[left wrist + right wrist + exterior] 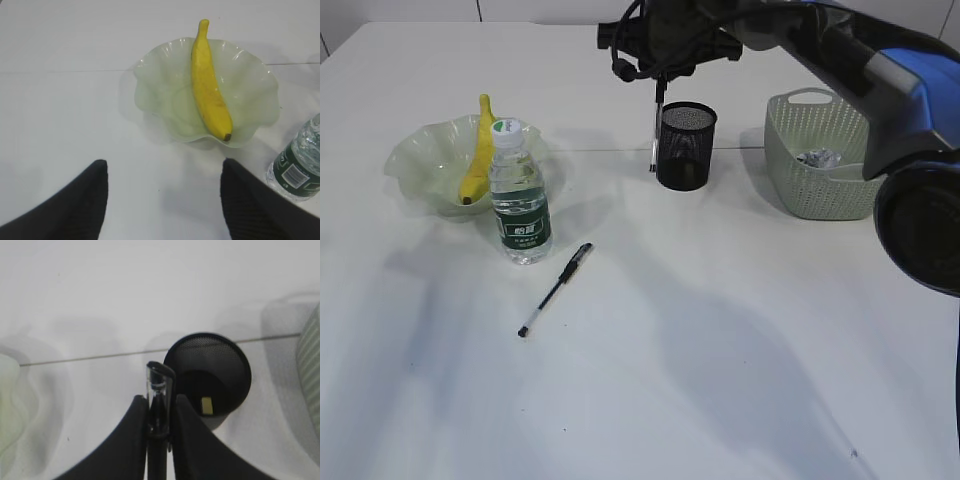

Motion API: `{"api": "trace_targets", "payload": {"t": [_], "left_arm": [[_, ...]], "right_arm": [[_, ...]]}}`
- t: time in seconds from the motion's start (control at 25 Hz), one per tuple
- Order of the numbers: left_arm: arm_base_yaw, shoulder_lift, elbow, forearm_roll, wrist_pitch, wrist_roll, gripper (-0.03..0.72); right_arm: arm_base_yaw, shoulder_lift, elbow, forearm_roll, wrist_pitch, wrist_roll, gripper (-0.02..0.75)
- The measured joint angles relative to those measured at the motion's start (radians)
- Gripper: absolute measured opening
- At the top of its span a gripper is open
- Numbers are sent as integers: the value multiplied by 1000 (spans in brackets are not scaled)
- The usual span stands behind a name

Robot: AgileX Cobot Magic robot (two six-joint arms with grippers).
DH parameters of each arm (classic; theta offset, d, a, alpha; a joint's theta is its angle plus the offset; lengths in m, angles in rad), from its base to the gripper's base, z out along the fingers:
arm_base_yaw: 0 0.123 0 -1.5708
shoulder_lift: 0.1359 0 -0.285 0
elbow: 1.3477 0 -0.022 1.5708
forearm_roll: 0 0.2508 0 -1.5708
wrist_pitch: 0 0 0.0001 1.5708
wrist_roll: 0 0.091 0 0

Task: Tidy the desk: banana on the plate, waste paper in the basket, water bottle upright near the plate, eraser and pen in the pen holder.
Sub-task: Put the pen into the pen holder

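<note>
Two pens noted: one clamped upright between the right gripper jaws, just left of the pen holder rim, the other pen lying on the counter, while the left gripper jaws stand open short of the banana on the plate.

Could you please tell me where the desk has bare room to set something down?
Free: the front, below the loose pen, and between the cup and basket. Crowded: the bottle right beside the plate.
</note>
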Motion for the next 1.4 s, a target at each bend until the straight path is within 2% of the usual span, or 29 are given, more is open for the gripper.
{"api": "trace_targets", "payload": {"t": [0.44, 0.96, 1.16, 1.4], "left_arm": [[0, 34, 0, 0, 0, 0, 496], [0, 36, 0, 0, 0, 0, 496], [0, 36, 0, 0, 0, 0, 496], [0, 36, 0, 4, 0, 2, 496]], "right_arm": [[-6, 0, -65, -182, -142, 0, 88], [-124, 2, -75, -246, -399, 40, 87], [-144, 28, -79, -278, -505, 41, 87], [-144, 89, -79, -294, -548, 41, 87]]}}
